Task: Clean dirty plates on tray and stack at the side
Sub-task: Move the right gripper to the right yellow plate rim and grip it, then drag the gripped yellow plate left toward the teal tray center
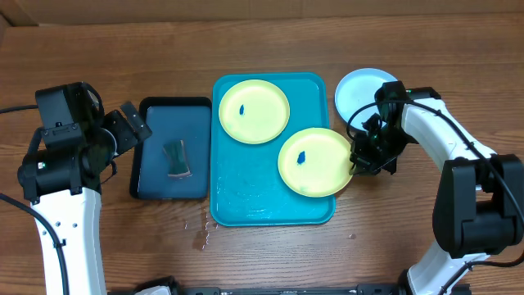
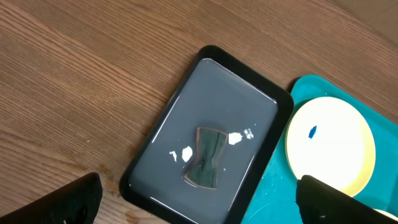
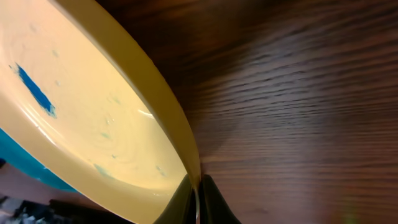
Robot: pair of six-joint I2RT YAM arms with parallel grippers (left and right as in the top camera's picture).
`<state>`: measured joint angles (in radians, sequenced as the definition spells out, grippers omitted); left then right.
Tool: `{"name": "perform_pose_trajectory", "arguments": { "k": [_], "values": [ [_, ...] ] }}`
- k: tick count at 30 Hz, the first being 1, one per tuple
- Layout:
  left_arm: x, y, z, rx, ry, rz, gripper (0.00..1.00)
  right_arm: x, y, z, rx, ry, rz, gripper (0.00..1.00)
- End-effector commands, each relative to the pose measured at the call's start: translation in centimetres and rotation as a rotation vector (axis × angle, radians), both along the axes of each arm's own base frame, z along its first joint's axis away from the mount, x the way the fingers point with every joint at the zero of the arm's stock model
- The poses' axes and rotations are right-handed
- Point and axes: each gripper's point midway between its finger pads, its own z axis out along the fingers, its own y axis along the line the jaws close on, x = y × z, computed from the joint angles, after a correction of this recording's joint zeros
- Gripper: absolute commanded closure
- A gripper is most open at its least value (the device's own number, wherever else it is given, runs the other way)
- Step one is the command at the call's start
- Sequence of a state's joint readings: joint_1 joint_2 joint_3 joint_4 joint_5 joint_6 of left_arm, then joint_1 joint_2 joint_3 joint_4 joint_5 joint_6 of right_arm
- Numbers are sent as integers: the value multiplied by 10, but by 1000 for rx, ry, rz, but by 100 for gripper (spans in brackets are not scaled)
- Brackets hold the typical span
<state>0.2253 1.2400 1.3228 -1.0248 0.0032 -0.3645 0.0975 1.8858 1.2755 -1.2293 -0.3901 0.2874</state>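
Note:
The turquoise tray (image 1: 246, 184) lies mid-table. A plate (image 1: 254, 111) with a blue smudge lies at its far end and shows in the left wrist view (image 2: 329, 146). A second smudged plate (image 1: 315, 161) sits at the tray's right edge, overhanging it. My right gripper (image 1: 357, 157) is shut on this plate's rim; the right wrist view shows the fingers (image 3: 198, 198) pinching the rim of the plate (image 3: 81, 112). A third, pale plate (image 1: 360, 90) lies on the table right of the tray. My left gripper (image 1: 135, 127) is open and empty above the navy tray's left side.
A small dark navy tray (image 1: 172, 147) left of the turquoise tray holds a dark sponge (image 1: 176, 158), also seen in the left wrist view (image 2: 205, 155). Water drops lie on the wood near the turquoise tray's front left corner (image 1: 201, 233).

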Motion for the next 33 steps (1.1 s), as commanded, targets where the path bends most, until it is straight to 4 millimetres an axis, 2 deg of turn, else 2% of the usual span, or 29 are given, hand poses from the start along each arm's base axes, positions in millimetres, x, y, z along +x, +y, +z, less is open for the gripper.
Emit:
{"name": "perform_pose_trajectory", "arguments": {
  "k": [1, 7, 15, 22, 25, 26, 27, 28, 33],
  "values": [
    [2, 4, 6, 9, -16, 15, 0, 5, 16, 10, 54, -30, 15, 96],
    [2, 4, 6, 9, -16, 15, 0, -12, 34, 0, 43, 13, 27, 96],
    [2, 4, 6, 9, -16, 15, 0, -23, 70, -13, 33, -7, 76, 96],
    [2, 4, 6, 9, -16, 15, 0, -14, 104, -23, 44, -81, 48, 96],
    [2, 4, 6, 9, -16, 15, 0, -6, 105, -27, -2, -118, 19, 95],
    [2, 4, 6, 9, -16, 15, 0, -4, 104, -28, -14, -131, 22, 92],
    [2, 4, 6, 9, -16, 15, 0, -3, 103, -29, -24, -141, 27, 82],
    [2, 4, 6, 9, -16, 15, 0, -3, 102, -29, -35, -145, 28, 66],
    [2, 4, 6, 9, -16, 15, 0, 2, 96, -32, -78, -171, 31, 66]
  ]
}}
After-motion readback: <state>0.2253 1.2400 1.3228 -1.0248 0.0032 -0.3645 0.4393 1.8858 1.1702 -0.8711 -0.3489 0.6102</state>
